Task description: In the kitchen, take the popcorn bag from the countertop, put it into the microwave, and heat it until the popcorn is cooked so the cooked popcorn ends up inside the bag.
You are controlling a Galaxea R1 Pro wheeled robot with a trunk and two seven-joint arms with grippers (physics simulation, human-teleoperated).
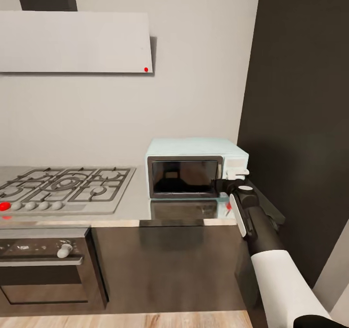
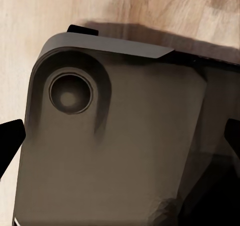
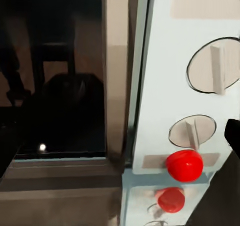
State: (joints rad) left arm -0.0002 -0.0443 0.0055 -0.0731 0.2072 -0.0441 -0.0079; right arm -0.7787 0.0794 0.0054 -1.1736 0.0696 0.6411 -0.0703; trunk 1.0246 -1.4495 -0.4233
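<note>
The right gripper [image 1: 232, 180] is raised to the control panel at the right end of the microwave [image 1: 194, 165], whether its fingers are apart or together cannot be told; up close, the panel shows two knobs [image 3: 192, 132] above a red button [image 3: 184, 165]. The microwave stands with its dark glass door closed on the grey countertop [image 1: 138, 206], right of the gas hob [image 1: 63, 187]. The left gripper's dark fingertips [image 2: 10, 141] stand apart over the robot's base [image 2: 115, 146] and wood floor [image 2: 150, 8].
</note>
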